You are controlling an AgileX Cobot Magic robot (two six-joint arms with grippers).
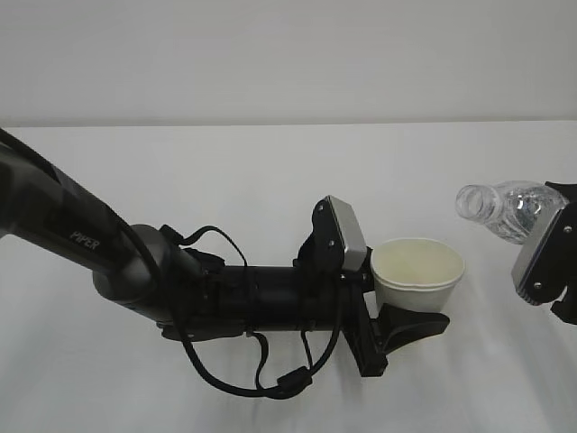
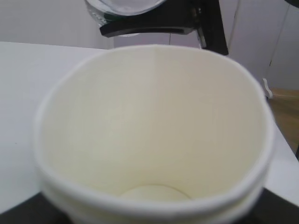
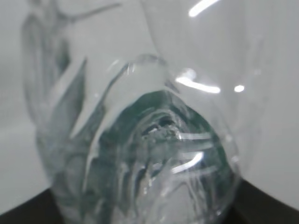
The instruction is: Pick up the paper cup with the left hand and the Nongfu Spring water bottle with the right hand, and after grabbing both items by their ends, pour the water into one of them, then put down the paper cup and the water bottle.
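Note:
My left gripper (image 1: 407, 305) is shut on the white paper cup (image 1: 417, 271) and holds it upright above the table, right of centre. The cup (image 2: 154, 140) fills the left wrist view, its cream inside bare down to the bottom, with a dark finger (image 2: 18, 215) at each lower corner. At the right edge my right gripper (image 1: 550, 218) is shut on the clear, capless Nongfu Spring water bottle (image 1: 500, 207). The bottle is tilted, its open mouth pointing left, up and to the right of the cup's rim and apart from it. The bottle's ribbed body (image 3: 154, 154) fills the right wrist view.
The white table (image 1: 225, 180) runs back to a pale wall. My left arm, marked PIPER, lies across the front left with looped cables (image 1: 261, 379) hanging under it. In the left wrist view the bottle (image 2: 121, 7) and a right gripper finger (image 2: 154, 28) show beyond the cup.

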